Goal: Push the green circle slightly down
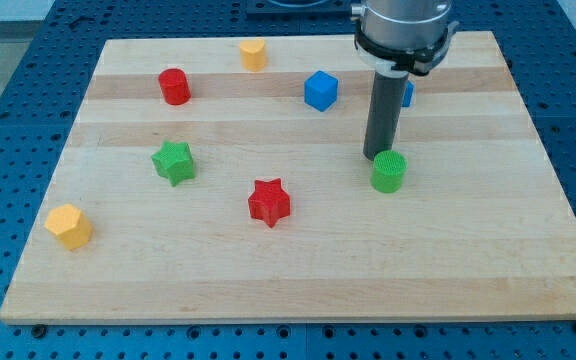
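Observation:
The green circle (389,171) stands on the wooden board (298,270) at the view's right of centre. My tip (375,157) rests on the board just above the green circle and slightly to its left, touching or almost touching its upper edge. The dark rod rises straight from there to the arm's grey mount at the view's top.
A blue cube (320,90) lies up and left of the rod; another blue block (406,93) is partly hidden behind it. A red star (269,202), green star (174,162), red cylinder (175,87) and yellow hexagonal and heart-shaped blocks (253,54) (69,226) lie further left.

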Motion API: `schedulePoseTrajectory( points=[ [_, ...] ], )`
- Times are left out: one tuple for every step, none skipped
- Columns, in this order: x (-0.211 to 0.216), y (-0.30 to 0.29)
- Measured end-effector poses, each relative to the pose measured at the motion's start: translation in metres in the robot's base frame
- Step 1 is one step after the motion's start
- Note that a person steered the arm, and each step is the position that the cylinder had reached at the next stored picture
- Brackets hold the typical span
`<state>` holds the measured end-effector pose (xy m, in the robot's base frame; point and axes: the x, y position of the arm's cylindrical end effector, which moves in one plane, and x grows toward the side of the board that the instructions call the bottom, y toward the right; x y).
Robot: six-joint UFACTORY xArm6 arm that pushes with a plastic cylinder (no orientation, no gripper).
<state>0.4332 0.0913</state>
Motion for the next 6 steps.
schedulePoseTrajectory(
  points=[
    [0.022,0.000],
    [0.028,0.000],
    [0.016,-0.017],
    [0.014,-0.048],
    [0.031,-0.054],
    [0.032,-0.030]
  ],
)
